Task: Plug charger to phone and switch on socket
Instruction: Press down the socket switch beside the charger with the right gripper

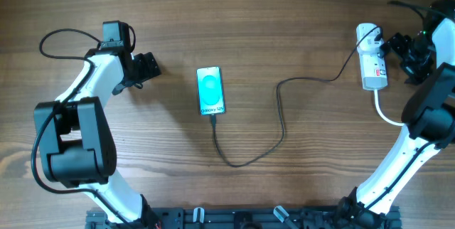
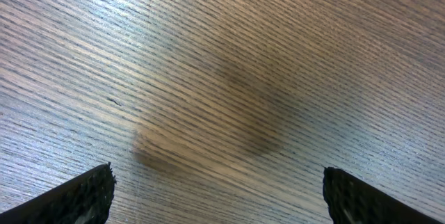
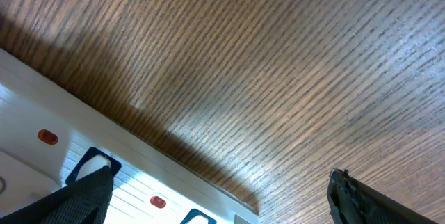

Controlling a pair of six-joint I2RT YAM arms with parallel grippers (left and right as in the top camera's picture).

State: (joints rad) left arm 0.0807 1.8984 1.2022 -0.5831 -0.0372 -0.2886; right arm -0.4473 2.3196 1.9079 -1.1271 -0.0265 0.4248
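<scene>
**Charger (image 1: 281, 112) meets phone (image 1: 211, 91), both grippers spread**

From my seat, the phone lies flat on the wooden table (image 1: 284, 16), screen up. The screen is teal with a rounded green shape, and the lettered edge faces the robot's base. The charger's small end meets that edge, but from overhead I cannot tell how deep it sits. From the phone the thin black cable drops toward the base and curls into a loop. It then climbs back up on the phone's right and runs off to the right.

It ends at the socket (image 1: 372, 64), which lies well to the right of the phone, with its long side running away from the base. The charger's white plug sits at the socket's far end, and a thick white cord (image 1: 387, 117) leaves its near end. I cannot make out the switch position.

The right gripper (image 3: 227, 197) hangs just beyond the socket, on the side away from the phone. Its fingers are spread wide and grasp nothing. In its own camera one fingertip (image 3: 87, 195) hangs over the socket's white face, where I see two small orange marks (image 3: 47, 137).

The left gripper (image 2: 219, 200) sits to the left of the phone, apart from it. Its fingers are spread over bare wood and hold nothing.
</scene>
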